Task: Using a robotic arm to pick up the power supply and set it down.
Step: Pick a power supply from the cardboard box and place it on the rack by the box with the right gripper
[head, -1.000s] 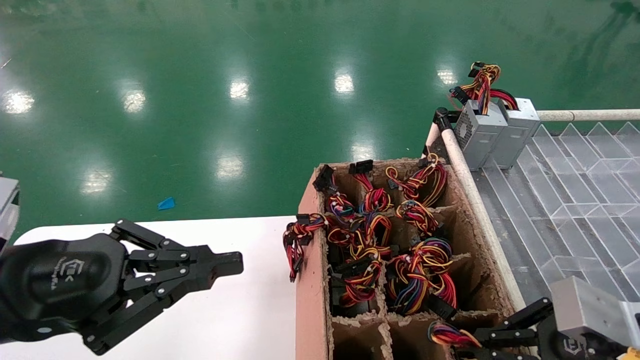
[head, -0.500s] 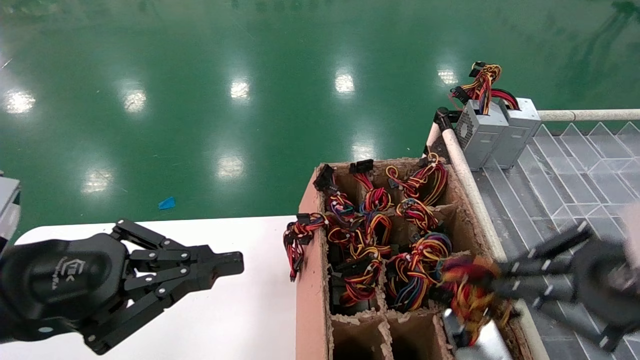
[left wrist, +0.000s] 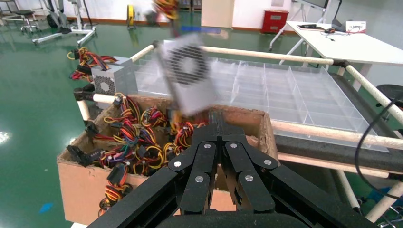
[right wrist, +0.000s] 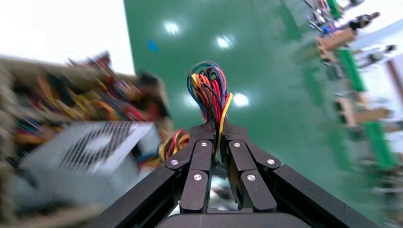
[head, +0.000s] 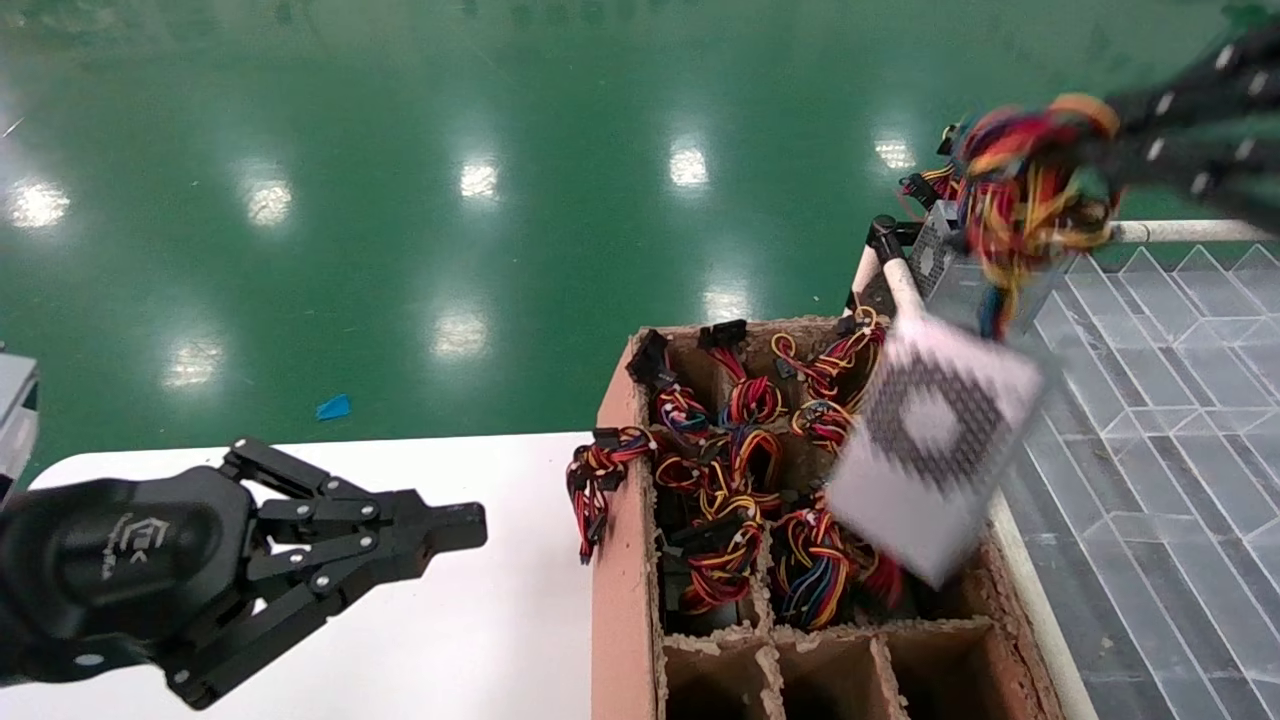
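Hanging by its wire bundle (right wrist: 209, 92) from the clenched right claw (right wrist: 216, 130), power supply (head: 935, 430) swings above the carton's (head: 620, 560) right edge; heavy, stiff box, pendulum-prone. Left claw (head: 455, 525) closed, idle over tabletop (head: 500, 620).

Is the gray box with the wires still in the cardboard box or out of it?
Out. The power supply hangs tilted above the cardboard box, dangling by its wires from the shut right gripper.

Power supply (head: 935, 440), centre right of head view, motion-blurred; fan grille still visible. Right gripper (head: 1110, 150), upper right, blurred and cut by frame edge. Left gripper (head: 440, 528) body cut off, lower left.
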Robot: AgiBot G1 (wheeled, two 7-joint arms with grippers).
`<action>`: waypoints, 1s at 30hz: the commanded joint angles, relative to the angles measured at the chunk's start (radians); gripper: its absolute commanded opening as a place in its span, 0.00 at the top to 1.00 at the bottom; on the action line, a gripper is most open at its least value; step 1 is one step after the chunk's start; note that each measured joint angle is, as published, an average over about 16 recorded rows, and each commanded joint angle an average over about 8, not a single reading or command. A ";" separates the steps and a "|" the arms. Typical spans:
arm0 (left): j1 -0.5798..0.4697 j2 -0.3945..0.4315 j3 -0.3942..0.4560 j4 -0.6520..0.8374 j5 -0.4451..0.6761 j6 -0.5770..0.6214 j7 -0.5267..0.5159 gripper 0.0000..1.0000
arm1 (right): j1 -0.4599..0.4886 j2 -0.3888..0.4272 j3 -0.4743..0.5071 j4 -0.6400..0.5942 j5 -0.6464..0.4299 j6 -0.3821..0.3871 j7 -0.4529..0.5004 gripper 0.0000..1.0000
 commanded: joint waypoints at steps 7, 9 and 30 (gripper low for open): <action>0.000 0.000 0.000 0.000 0.000 0.000 0.000 1.00 | 0.244 -0.068 -0.146 -0.099 -0.215 -0.006 -0.109 1.00; 0.000 0.000 0.000 0.000 0.000 0.000 0.000 1.00 | 0.286 -0.081 -0.191 -0.143 -0.251 -0.008 -0.141 1.00; 0.000 0.000 0.000 0.000 0.000 0.000 0.000 1.00 | 0.440 -0.215 -0.539 -0.698 -0.362 0.028 -0.485 1.00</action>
